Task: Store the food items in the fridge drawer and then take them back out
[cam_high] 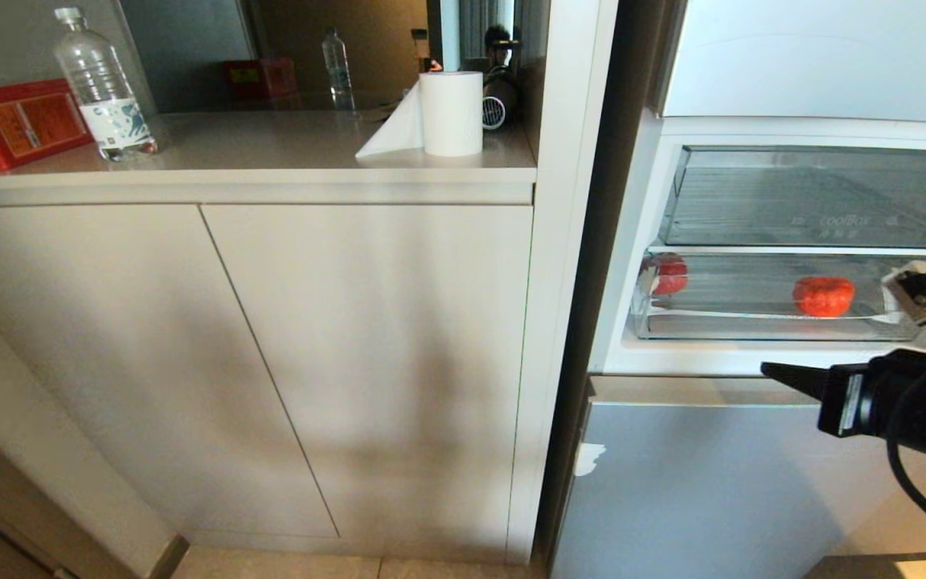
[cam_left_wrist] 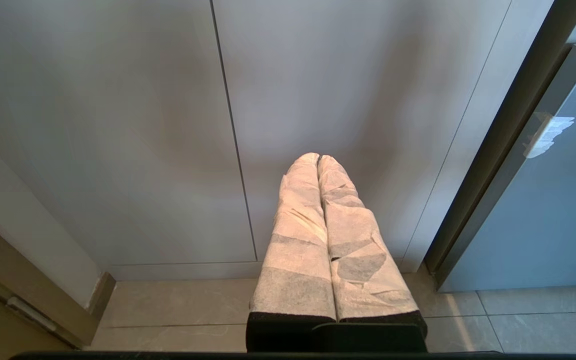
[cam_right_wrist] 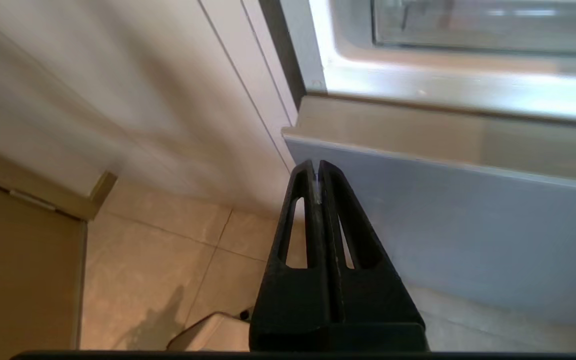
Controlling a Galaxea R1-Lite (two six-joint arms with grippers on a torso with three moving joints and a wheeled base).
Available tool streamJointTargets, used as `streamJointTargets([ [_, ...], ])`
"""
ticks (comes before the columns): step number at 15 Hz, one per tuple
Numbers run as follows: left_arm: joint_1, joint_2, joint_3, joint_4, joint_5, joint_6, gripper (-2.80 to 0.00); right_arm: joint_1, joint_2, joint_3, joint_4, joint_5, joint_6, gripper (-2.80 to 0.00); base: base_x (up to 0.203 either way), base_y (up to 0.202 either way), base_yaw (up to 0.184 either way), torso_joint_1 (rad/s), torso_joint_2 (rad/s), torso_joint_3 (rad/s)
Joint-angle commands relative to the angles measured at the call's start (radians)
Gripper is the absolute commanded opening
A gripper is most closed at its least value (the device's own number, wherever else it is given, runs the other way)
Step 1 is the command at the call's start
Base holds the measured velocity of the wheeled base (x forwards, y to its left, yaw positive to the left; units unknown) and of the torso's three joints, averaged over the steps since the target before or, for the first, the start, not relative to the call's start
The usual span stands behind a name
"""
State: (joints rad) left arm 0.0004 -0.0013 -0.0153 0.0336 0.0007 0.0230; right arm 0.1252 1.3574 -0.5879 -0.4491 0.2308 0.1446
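Right arm: seen low on the right in the head view, held out flat and pointed to the left.
Right gripper [cam_high: 767,369]: black fingers [cam_right_wrist: 302,200] are pressed together, nothing is held.
Left gripper [cam_left_wrist: 318,159]: white wrapped fingers [cam_left_wrist: 302,210] are pressed together, pointed forward, nothing is held.

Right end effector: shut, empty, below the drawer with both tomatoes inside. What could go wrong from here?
1. The right end effector sits shut in front of the lower fridge door, under the fridge drawer; rising as is, it may hit the drawer's lip.
2. One tomato is mid-drawer, the other is at the far left end, a longer reach past the fridge wall.
3. The clear drawer with lettering hangs close above, so entry room looks tight.
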Motion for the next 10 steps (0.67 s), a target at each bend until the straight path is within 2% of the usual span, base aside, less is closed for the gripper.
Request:
streamJointTargets([
  [1, 0.001, 0.001, 0.000, 0.000, -0.001, 0.000, -2.80, 0.019, 0.130, -0.001, -0.103, -0.022, -0.003, 0.00, 0.000, 0.000, 0.000, 0.000, 0.00, 0.000],
  [3, 0.001, 0.001, 0.000, 0.000, 0.000, 0.000, -2.80, 0.031, 0.220, 0.012, -0.297, -0.095, -0.005, 0.00, 0.000, 0.000, 0.000, 0.000, 0.00, 0.000],
  [5, 0.000, 0.001, 0.000, 0.000, 0.001, 0.000, -2.80, 0.035, 0.279, 0.051, -0.493, -0.135, -0.005, 0.00, 0.000, 0.000, 0.000, 0.000, 0.00, 0.000],
  [10, 0.000, 0.001, 0.000, 0.000, 0.000, 0.000, -2.80, 0.138, 0.384, 0.069, -0.679, -0.262, -0.012, 0.00, 0.000, 0.000, 0.000, 0.000, 0.00, 0.000],
])
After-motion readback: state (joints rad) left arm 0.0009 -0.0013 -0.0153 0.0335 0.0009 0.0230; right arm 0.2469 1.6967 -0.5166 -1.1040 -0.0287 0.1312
